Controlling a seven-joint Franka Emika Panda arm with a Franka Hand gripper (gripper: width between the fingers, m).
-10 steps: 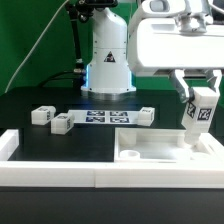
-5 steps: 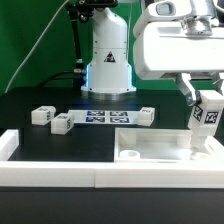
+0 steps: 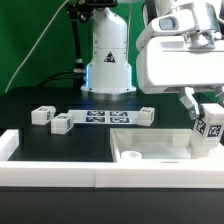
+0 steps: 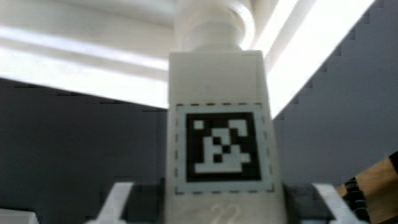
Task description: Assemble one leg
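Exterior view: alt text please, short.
The gripper holds a tagged white leg, tilted, over the end of the white tray-like piece at the exterior view's right. Three loose legs lie on the black table beside the marker board, in front of the arm's base.

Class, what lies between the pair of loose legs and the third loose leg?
The marker board lies flat on the table between the pair's nearer leg and the third leg; the exterior view shows it.
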